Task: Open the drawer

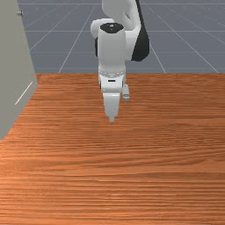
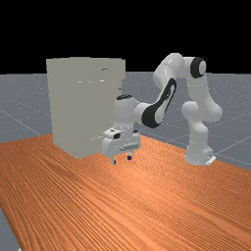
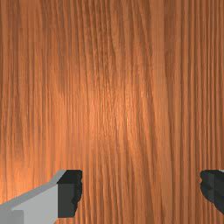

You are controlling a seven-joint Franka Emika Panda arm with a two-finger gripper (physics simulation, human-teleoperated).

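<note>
pincer over the counter, fingers spread wide, nothing between them. pointed down, likely just a ready pose; a pull would want it lifted and turned. beyond, apart from me at the front view's left: cabinet, upright, standing on the counter for support. drawer: probably the jutting block near its top, well above my fingers. no hold on it, so my pull lies ahead. tally: one pincer, two fingers, one counter, one cabinet; drawer total, cannot tell.
</note>
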